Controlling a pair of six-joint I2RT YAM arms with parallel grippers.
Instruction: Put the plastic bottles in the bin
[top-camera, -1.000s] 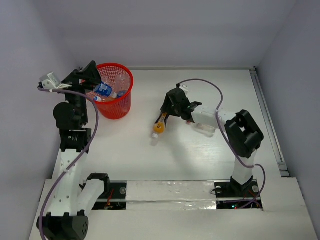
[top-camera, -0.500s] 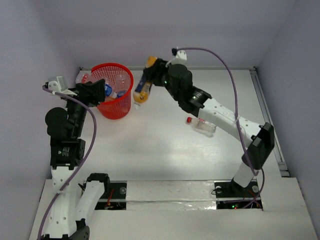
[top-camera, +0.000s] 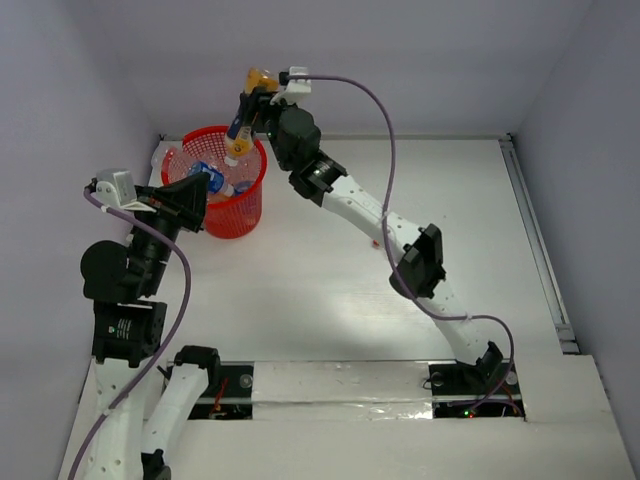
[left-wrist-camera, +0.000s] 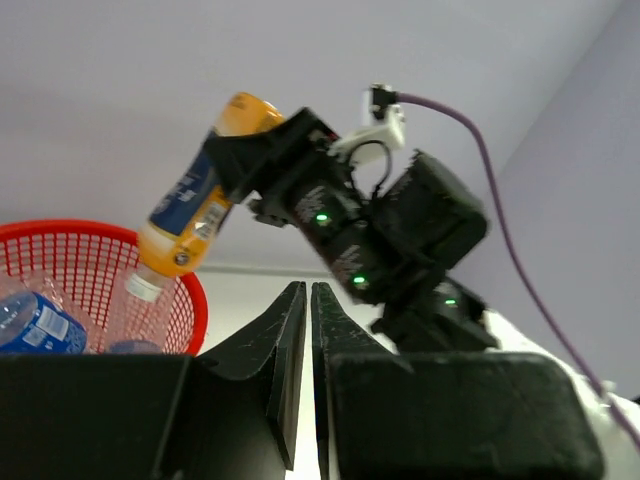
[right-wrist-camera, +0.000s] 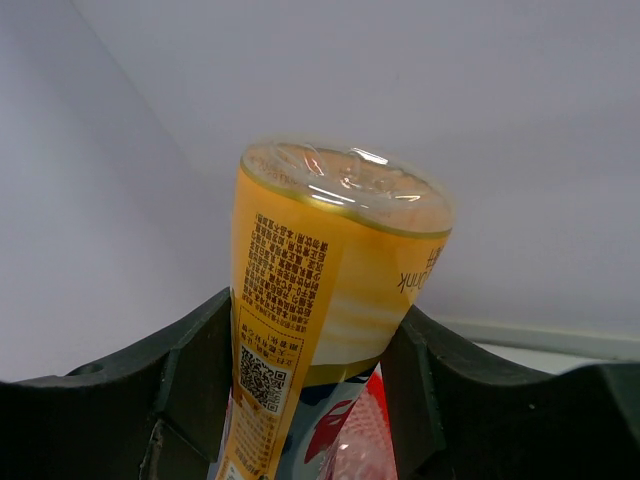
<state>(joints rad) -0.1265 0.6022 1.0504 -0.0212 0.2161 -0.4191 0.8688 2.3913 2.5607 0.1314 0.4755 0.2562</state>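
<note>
Holding an orange-and-blue bottle (top-camera: 240, 128) cap-down above the red bin (top-camera: 232, 212), the right gripper (top-camera: 250, 100) clamps its body.
Beside the bin, the left gripper (left-wrist-camera: 308, 290) is closed, empty.

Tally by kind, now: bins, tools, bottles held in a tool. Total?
Red bin: 1
Tools: 2, left tool and right tool
Orange-and-blue bottle held by right tool: 1
Total: 4
Bottles inside the bin overlap; uncountable.
</note>
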